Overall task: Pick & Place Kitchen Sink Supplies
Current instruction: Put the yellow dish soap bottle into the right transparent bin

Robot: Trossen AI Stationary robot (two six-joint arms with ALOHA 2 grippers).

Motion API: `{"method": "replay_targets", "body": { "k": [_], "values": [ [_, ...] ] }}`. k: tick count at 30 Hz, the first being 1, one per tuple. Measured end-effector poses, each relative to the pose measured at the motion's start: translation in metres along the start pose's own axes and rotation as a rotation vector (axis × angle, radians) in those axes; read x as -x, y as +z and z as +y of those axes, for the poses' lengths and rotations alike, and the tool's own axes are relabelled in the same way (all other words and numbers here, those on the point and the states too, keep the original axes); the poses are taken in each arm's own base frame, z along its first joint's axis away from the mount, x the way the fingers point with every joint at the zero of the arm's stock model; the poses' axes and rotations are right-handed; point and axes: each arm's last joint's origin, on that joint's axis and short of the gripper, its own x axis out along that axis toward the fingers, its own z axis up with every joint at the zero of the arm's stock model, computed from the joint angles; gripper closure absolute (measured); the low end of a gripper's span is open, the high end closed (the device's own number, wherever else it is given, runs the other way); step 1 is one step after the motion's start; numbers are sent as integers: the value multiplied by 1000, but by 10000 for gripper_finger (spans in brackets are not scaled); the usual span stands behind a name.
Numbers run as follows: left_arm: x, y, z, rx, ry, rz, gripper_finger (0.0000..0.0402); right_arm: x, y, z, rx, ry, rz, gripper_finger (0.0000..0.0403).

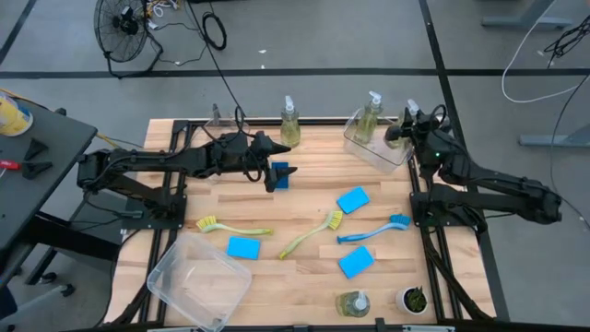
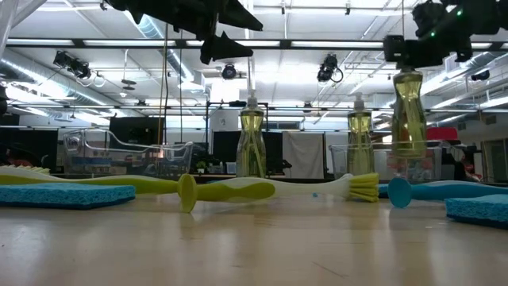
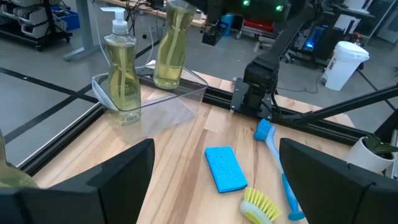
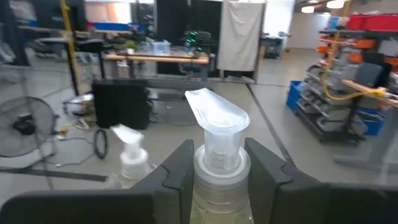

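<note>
A clear plastic bin [image 1: 198, 281] is seen at the lower left of the high view. Flat blue sponges [image 1: 243, 247] and yellow-green dish brushes [image 1: 312, 234] are scattered mid-frame, with the left gripper [image 1: 282, 173] above them, its fingers spread wide apart and empty.

In the low view, a clear pump bottle of yellow-green soap [image 2: 409, 111] is held lifted at upper right.

In the right wrist view, the right gripper [image 4: 217, 163] is clamped on that bottle's neck at lower centre.
</note>
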Motion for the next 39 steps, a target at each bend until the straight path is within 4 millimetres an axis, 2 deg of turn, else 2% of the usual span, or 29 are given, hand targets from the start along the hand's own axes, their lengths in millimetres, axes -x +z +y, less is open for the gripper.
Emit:
{"method": "replay_targets", "body": {
  "k": [10, 20, 39],
  "values": [
    [0, 0, 0, 0, 7, -1, 56, -10, -7, -3, -18, 3, 7, 302],
    [0, 0, 1, 0, 26, -5, 56, -21, -22, 2, 7, -34, 93, 301],
    [0, 0, 1, 8, 26, -5, 56, -37, -33, 6, -1, -94, 146, 301]
  ]
}}
